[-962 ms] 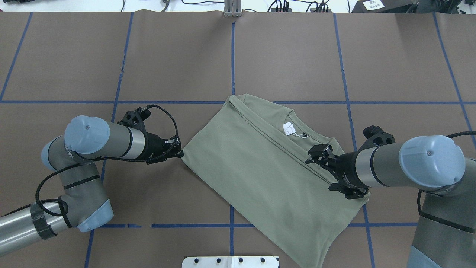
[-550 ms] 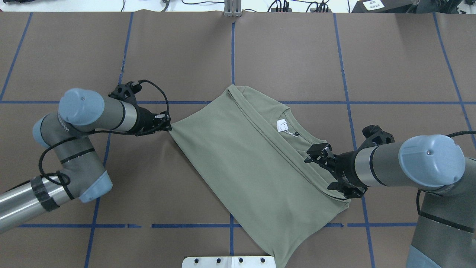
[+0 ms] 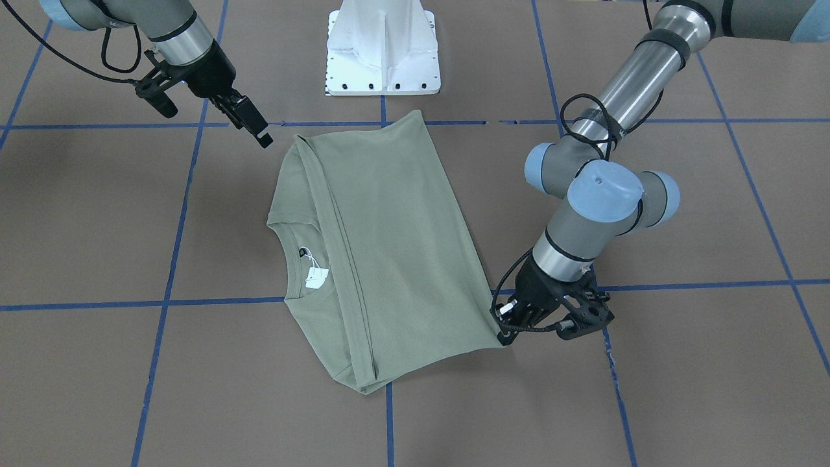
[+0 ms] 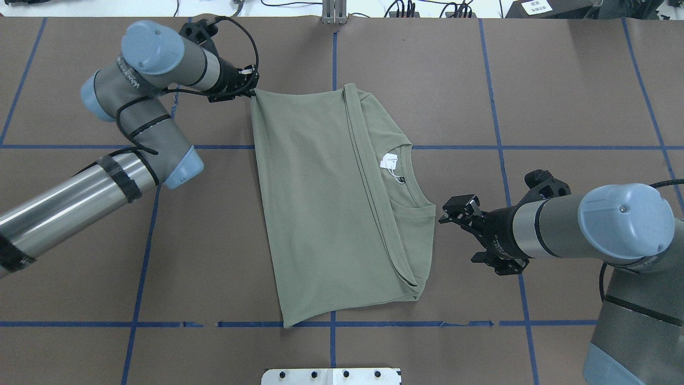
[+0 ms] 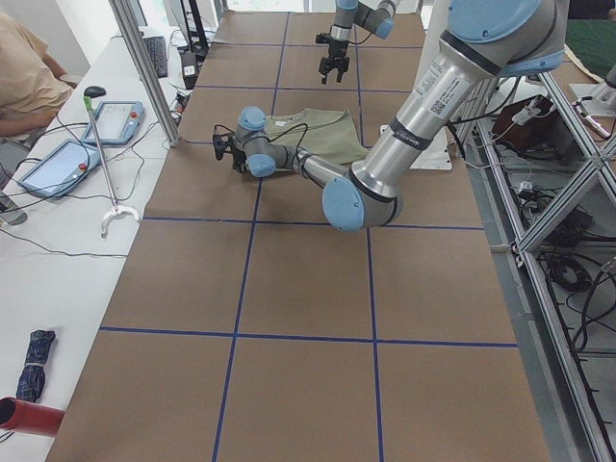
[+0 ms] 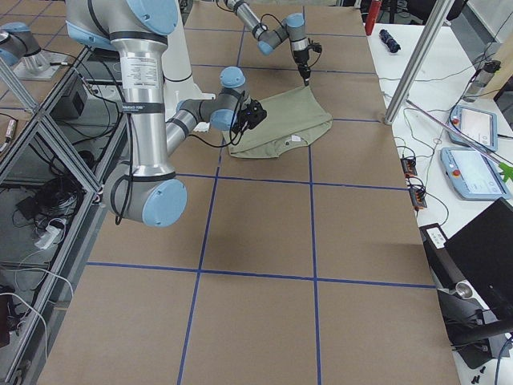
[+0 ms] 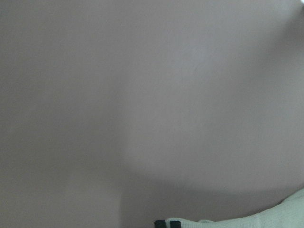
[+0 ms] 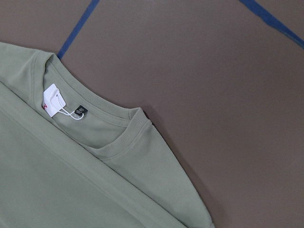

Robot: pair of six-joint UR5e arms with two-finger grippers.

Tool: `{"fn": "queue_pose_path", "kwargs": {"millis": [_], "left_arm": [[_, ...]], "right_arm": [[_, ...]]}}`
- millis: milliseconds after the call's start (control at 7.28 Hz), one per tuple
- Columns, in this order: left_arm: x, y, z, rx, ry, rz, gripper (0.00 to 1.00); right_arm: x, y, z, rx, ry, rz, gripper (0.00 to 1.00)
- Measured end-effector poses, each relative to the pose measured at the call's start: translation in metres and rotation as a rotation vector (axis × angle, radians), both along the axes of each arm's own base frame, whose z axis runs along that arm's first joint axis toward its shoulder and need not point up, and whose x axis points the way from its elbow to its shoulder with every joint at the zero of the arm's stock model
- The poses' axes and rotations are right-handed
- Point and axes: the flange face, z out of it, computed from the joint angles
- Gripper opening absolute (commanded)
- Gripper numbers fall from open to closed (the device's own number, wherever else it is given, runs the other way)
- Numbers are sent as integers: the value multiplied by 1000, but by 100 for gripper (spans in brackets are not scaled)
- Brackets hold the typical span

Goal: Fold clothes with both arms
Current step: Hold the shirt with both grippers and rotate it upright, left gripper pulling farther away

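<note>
The sage-green shirt [image 4: 320, 203] lies folded lengthwise on the brown table, collar and white tag [image 4: 388, 160] facing my right arm. My left gripper [image 4: 250, 86] is shut on the shirt's far left corner, which the front view shows pinched at the left gripper [image 3: 509, 324]. Just right of the shirt's shoulder, my right gripper [image 4: 462, 235] is open and apart from the cloth. In the front view the right gripper [image 3: 256, 130] hangs beside the shirt [image 3: 389, 240]. The right wrist view shows the collar and tag [image 8: 53, 100] beside bare table.
The white pedestal base [image 3: 382, 45] stands at the near table edge behind the shirt. Blue tape lines grid the brown table [image 4: 427, 80]. A person [image 5: 24, 77] sits beside tablets on a side bench at the far side.
My left arm swung far across the table, dragging its corner and turning the shirt. The shirt slid out from under my right gripper, which barely moved.
</note>
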Motion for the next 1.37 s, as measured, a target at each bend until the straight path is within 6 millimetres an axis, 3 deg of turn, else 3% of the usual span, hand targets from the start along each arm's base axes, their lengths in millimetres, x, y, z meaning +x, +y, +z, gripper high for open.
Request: {"fn": "queue_pose_path", "kwargs": {"millis": [275, 825, 962, 1099, 1374], "left_arm": [[12, -37, -9, 34, 3, -45, 0], [27, -63, 0, 61, -10, -84, 1], [26, -65, 2, 68, -18, -89, 7], [23, -67, 3, 73, -24, -92, 39], [16, -71, 8, 81, -37, -95, 46]], "right_arm": [[1, -4, -5, 6, -7, 10, 100], [2, -8, -13, 15, -22, 20, 100], [0, -9, -18, 21, -30, 24, 100], [0, -11, -21, 26, -33, 30, 100], [-5, -15, -20, 28, -28, 39, 100]]}}
